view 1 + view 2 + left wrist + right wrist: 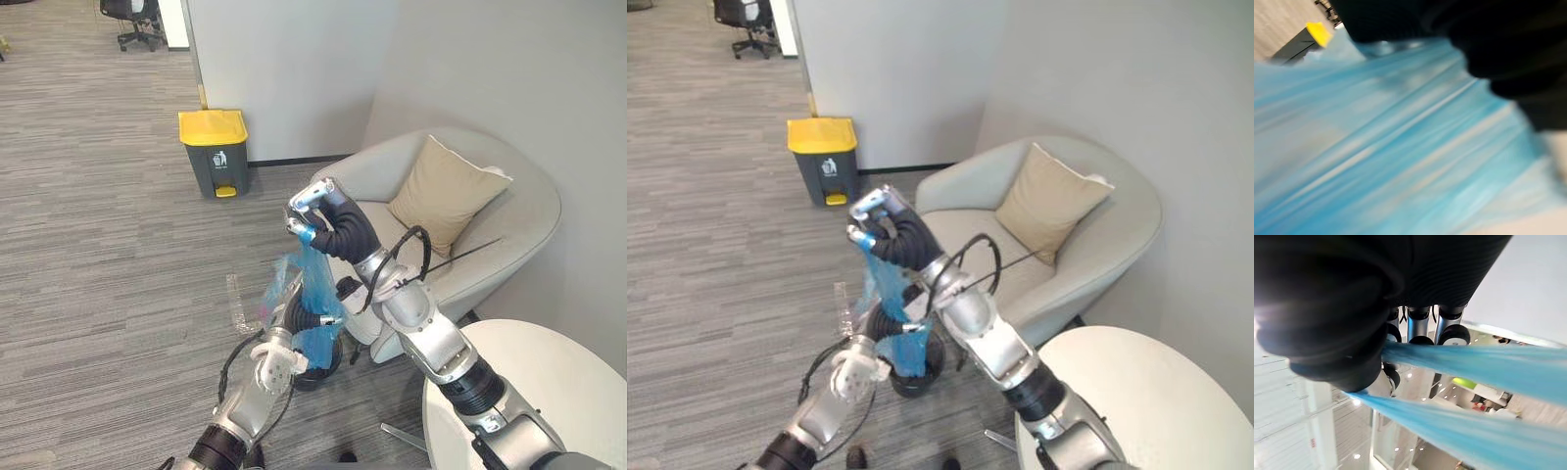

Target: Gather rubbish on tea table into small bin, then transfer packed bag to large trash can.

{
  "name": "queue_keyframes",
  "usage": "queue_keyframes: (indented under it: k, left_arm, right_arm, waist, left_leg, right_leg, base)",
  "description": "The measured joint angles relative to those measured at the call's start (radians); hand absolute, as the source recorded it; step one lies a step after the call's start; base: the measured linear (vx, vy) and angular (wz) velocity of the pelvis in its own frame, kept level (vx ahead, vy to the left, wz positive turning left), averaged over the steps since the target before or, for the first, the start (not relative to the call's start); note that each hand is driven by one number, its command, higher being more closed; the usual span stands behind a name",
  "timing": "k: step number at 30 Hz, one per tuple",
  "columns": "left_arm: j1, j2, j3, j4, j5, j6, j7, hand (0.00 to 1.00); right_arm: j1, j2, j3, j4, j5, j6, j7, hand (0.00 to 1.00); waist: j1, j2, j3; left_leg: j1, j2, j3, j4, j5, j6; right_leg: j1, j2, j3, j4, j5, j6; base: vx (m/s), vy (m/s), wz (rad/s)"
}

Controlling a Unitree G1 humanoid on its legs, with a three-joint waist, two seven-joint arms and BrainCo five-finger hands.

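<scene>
My right hand (333,223) is raised in front of the armchair and shut on the gathered top of a blue plastic bag (315,279). In the right wrist view the bag's strands (1474,360) run out between the curled fingers (1419,329) and the thumb. The bag hangs down into a small black bin (323,370) on the carpet. My left hand (297,315) is pressed against the bag's lower part just above the bin, its fingers hidden behind the blue plastic (1400,147). A grey trash can with a yellow lid (216,157) stands by the far wall.
A light grey armchair (509,235) with a tan cushion (441,191) stands right behind the bin. The round white tea table (529,382) is at the lower right. A clear plastic item (235,299) lies on the carpet left of the bag. Open carpet stretches toward the trash can.
</scene>
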Motion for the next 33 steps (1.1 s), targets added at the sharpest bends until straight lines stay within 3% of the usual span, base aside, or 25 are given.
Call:
queue_keyframes:
  k: [12, 19, 20, 25, 33]
  left_arm:
    - [0.027, 0.008, 0.003, 0.018, -0.004, -0.002, -0.021, 1.00]
    - [0.048, 0.011, 0.015, 0.017, -0.040, 0.001, -0.021, 1.00]
    - [0.049, 0.012, 0.016, 0.017, -0.052, 0.001, -0.021, 1.00]
    - [0.048, 0.012, 0.032, 0.017, -0.098, 0.000, -0.019, 1.00]
    - [0.048, 0.013, 0.035, 0.017, -0.141, -0.001, -0.017, 1.00]
  right_arm:
    - [0.029, 0.009, 0.000, 0.000, -0.001, 0.001, 0.041, 1.00]
    - [0.173, -0.015, -0.002, 0.084, -0.048, -0.020, 0.071, 1.00]
    - [0.199, -0.031, -0.001, 0.110, -0.072, -0.019, 0.074, 0.00]
    - [0.296, -0.118, -0.001, 0.168, -0.205, -0.007, 0.081, 0.00]
    - [0.304, -0.126, 0.007, 0.274, -0.398, -0.013, 0.069, 0.00]
  waist:
    - [0.000, -0.002, -0.001]
    - [-0.004, -0.005, -0.004]
    - [-0.004, -0.005, -0.004]
    - [-0.007, -0.004, -0.003]
    - [-0.007, -0.003, -0.002]
  left_leg:
    - [-0.002, 0.000, 0.010, 0.000, -0.004, -0.004]
    - [-0.008, 0.002, 0.020, 0.000, -0.005, -0.004]
    - [-0.011, 0.002, 0.017, 0.000, -0.005, -0.004]
    - [-0.025, 0.002, 0.001, 0.000, -0.002, 0.001]
    - [-0.025, 0.002, -0.008, 0.000, -0.002, 0.001]
  right_leg:
    - [-0.006, 0.000, 0.012, -0.002, -0.003, -0.004]
    - [-0.012, -0.002, 0.023, -0.017, 0.006, 0.002]
    - [-0.013, -0.002, 0.022, -0.018, 0.007, 0.002]
    - [-0.011, -0.004, 0.009, -0.019, 0.014, -0.005]
    - [0.002, -0.004, -0.001, -0.034, 0.019, -0.006]
  base:
    - [0.02, -0.002, -0.02]
    - [0.07, -0.008, -0.05]
    - [0.05, 0.000, 0.08]
    - [0.05, -0.001, 0.07]
    - [0.02, 0.003, 0.03]
